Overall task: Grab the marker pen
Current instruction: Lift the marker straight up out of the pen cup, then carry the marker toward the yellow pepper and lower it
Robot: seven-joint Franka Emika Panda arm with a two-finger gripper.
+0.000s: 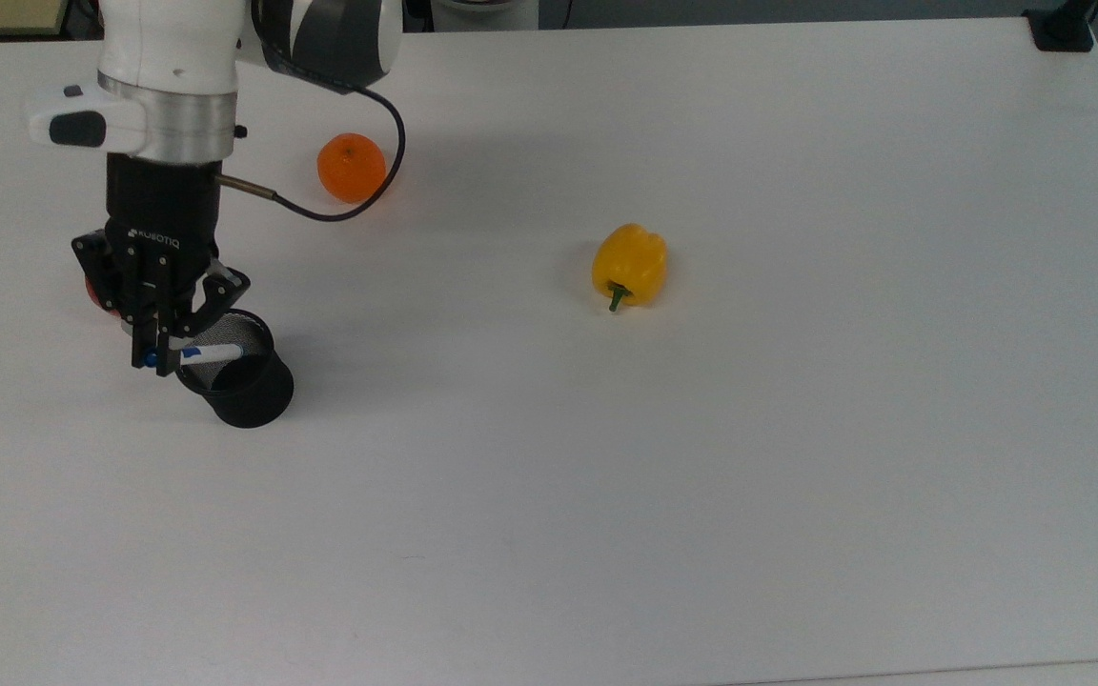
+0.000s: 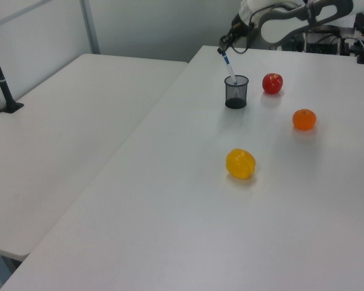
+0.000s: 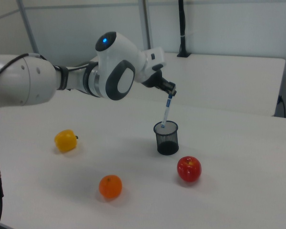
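Tool point(image 3: 170, 94) was clamped on the pen point(image 3: 166, 110) by its top end, the lower tip down inside the mesh cup point(image 3: 167, 138) on the table point(image 1: 701, 476). I'd go straight up – any sideways drift could catch the rim and tip it.

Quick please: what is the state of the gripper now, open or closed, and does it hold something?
Gripper: closed on the marker pen's top end; its lower end is in the black mesh cup.
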